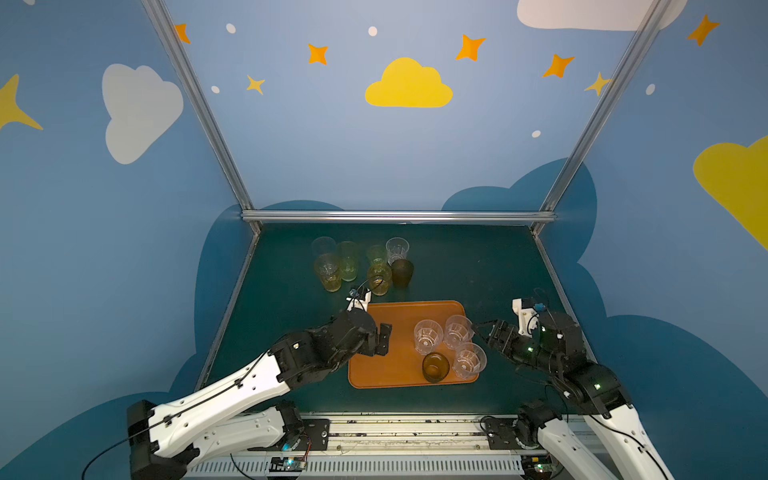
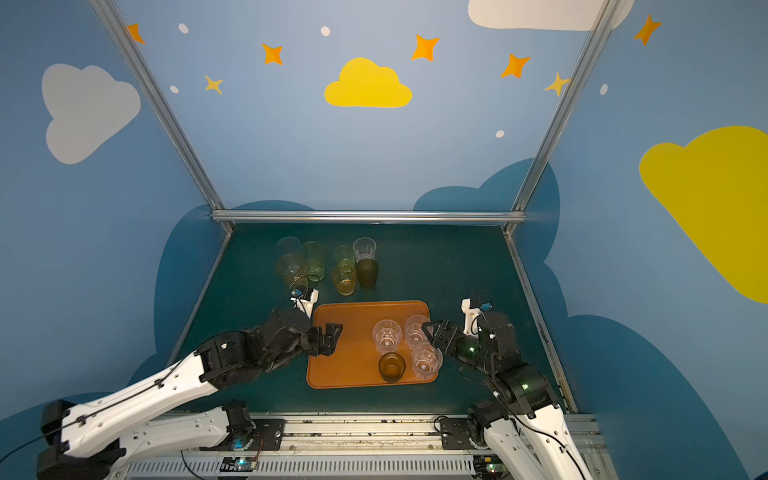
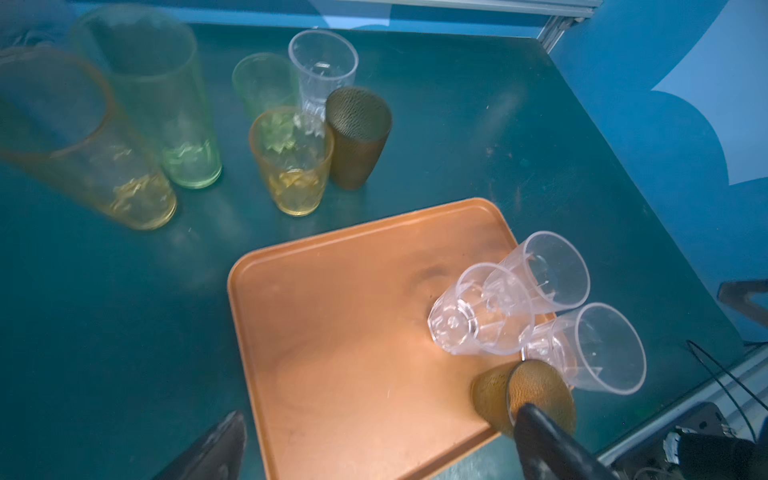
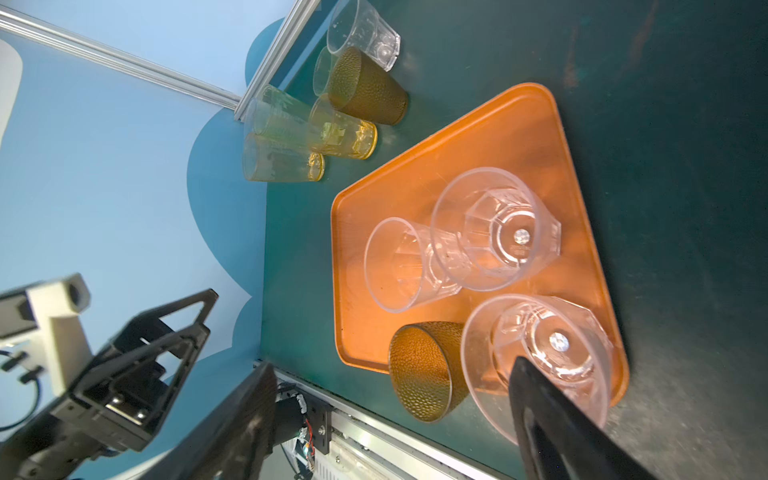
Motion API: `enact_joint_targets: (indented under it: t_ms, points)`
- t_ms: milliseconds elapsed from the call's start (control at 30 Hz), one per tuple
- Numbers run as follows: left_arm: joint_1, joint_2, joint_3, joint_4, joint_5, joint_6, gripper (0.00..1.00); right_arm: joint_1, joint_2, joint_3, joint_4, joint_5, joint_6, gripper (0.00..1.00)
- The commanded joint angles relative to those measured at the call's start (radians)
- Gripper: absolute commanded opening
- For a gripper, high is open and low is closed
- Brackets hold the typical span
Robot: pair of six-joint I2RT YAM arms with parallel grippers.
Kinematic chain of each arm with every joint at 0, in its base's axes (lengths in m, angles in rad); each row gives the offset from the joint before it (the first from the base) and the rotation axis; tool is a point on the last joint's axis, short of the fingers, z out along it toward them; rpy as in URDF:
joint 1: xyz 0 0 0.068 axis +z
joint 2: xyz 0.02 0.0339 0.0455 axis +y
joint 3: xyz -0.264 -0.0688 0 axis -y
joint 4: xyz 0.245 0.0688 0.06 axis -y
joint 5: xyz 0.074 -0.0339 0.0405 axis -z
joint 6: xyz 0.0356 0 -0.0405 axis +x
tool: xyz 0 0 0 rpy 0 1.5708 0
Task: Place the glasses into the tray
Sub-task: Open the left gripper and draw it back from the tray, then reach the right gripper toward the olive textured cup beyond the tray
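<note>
The tray (image 3: 332,332) looks smooth, satin plastic; clear glasses (image 4: 494,228) glossy, faceted; brown glass (image 4: 419,370) dimpled; tabletop (image 3: 498,145) matt.

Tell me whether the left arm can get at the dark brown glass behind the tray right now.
Probably yes. The left gripper hangs open over the tray, and only bare table separates it from the dark brown glass, though an amber glass crowds one side.

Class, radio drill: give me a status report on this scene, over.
Left gripper open, empty, over left side of tray. Right gripper open, empty, at its right. Four glasses in tray, seven glasses behind it. Nothing blocking.
</note>
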Motion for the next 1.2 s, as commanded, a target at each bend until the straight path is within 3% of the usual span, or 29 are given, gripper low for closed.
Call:
enact_joint_targets:
  t_ms: [0, 200, 467, 800, 1167]
  points:
    - [0.0, -0.081, -0.05, -0.005, -0.021, -0.049, 1.0, 0.0, 0.038, 0.046, 0.015, -0.023, -0.016, 0.86]
    - [0.007, -0.179, -0.085, -0.059, -0.064, -0.056, 1.0, 0.008, 0.127, 0.13, -0.003, 0.019, -0.052, 0.86]
    - [0.016, -0.228, -0.102, -0.183, -0.132, -0.082, 1.0, 0.042, 0.303, 0.2, 0.127, 0.035, -0.082, 0.86]
    - [0.024, -0.301, -0.148, -0.21, -0.134, -0.163, 1.0, 0.084, 0.634, 0.369, 0.228, 0.047, -0.147, 0.84]
    - [0.038, -0.301, -0.16, -0.207, -0.109, -0.203, 1.0, 0.106, 0.887, 0.488, 0.294, 0.086, -0.179, 0.83]
